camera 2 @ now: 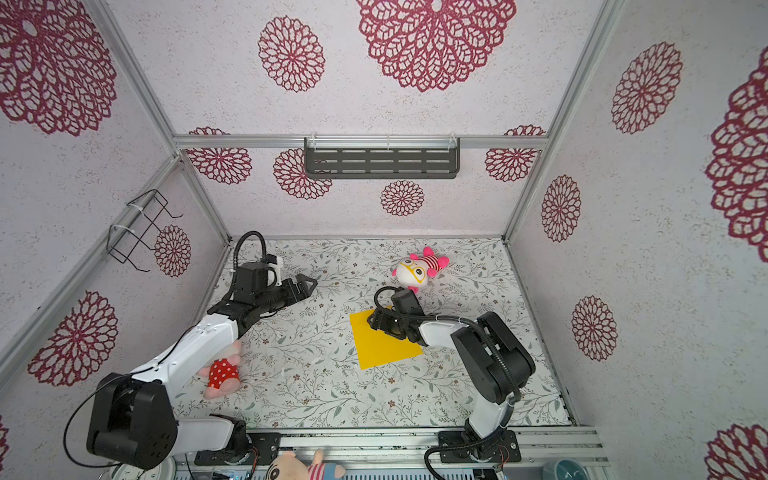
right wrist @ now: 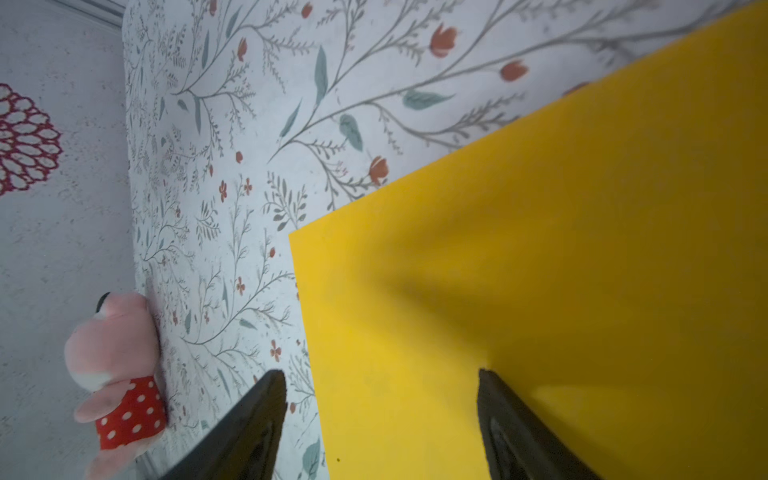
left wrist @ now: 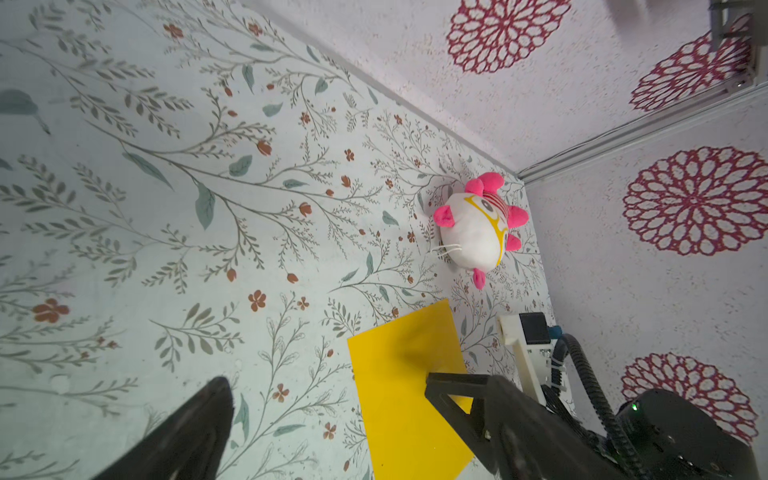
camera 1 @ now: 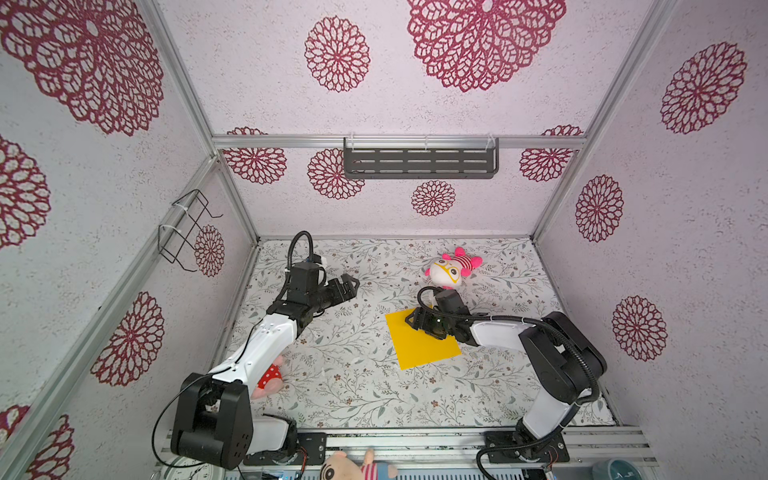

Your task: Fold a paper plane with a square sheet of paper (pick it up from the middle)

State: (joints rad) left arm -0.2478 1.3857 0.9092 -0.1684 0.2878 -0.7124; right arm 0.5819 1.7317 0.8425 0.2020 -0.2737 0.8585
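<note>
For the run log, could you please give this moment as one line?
paper: flat, unfolded | right claw: open, over the sheet | left claw: open, away

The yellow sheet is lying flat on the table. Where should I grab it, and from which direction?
Take the square sheet of paper at its middle, straight down from above. It lies flat on the table, edges flush, so no side offers a lip; pinching should raise a ridge. The right gripper, open, is over the sheet near a corner: probably shift it inward.
</note>
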